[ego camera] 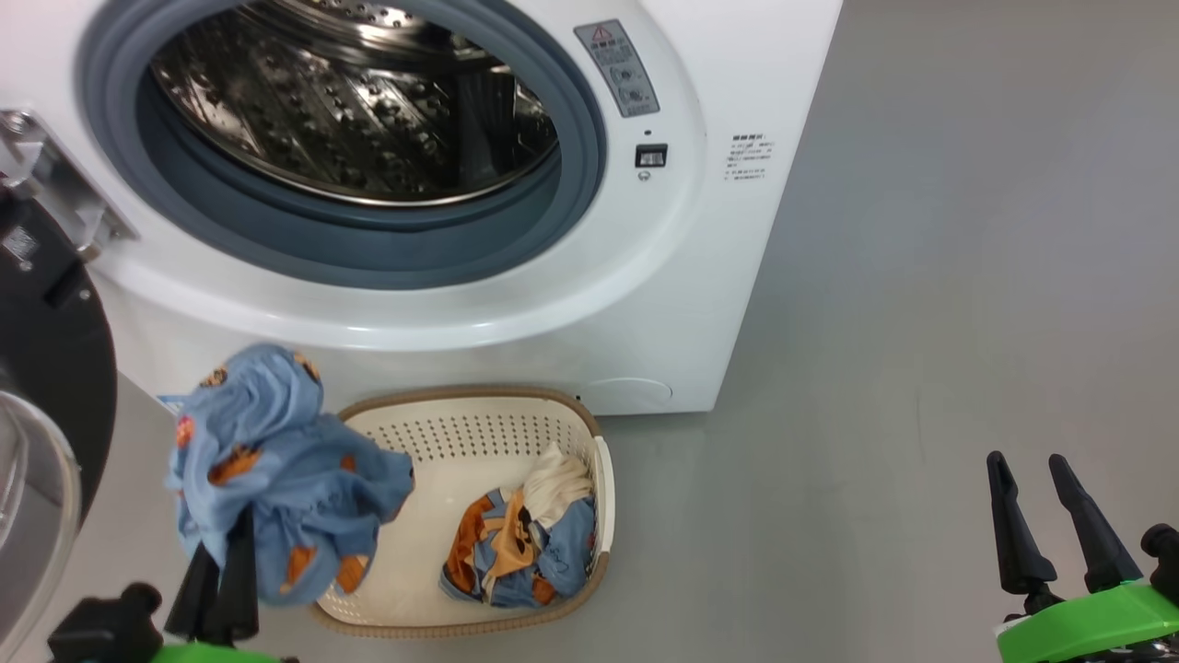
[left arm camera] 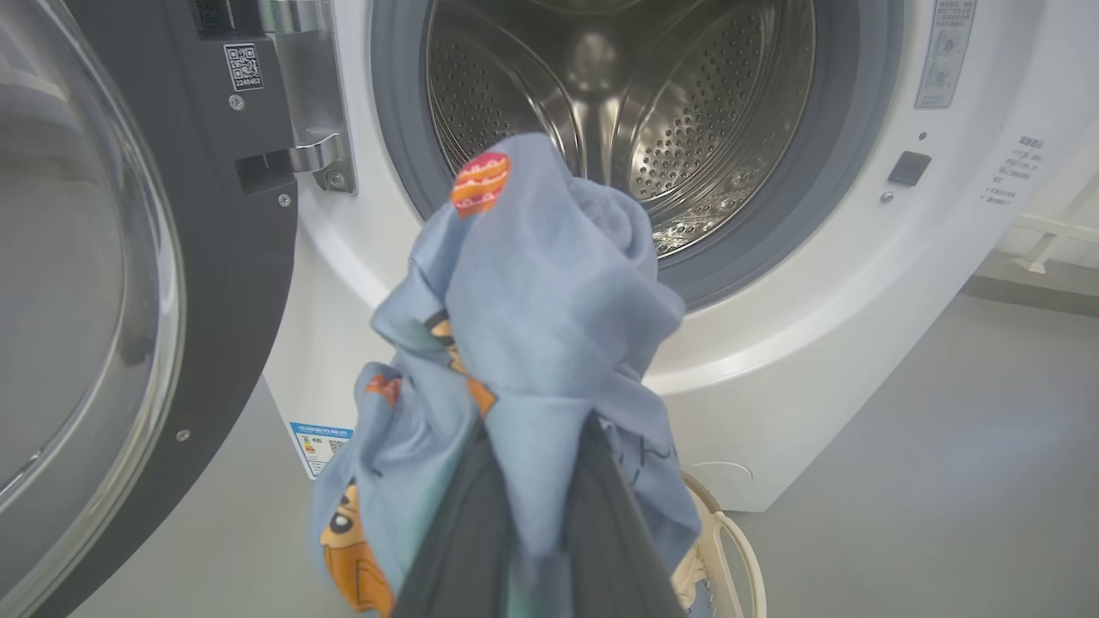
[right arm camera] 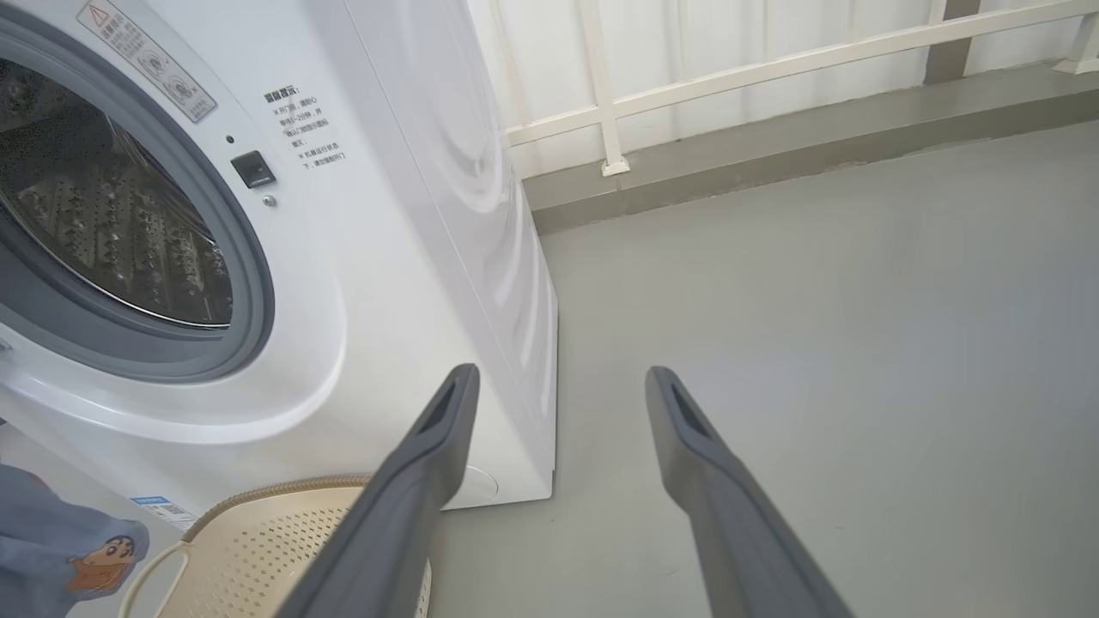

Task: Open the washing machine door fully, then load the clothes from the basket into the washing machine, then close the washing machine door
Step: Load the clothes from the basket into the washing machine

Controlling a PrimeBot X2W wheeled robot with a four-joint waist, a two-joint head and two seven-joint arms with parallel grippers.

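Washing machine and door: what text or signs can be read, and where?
"温馨提示" heads the printed notice on the washing machine front; lines below too small.
Red triangle on the grey warning label; rest unreadable.
QR sticker on the washing machine door: digits blurred.
Blue label: unreadable.

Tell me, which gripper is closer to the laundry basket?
Left. The left gripper, holding a blue garment, is at the basket's left edge; the right gripper is well off to its right, open.
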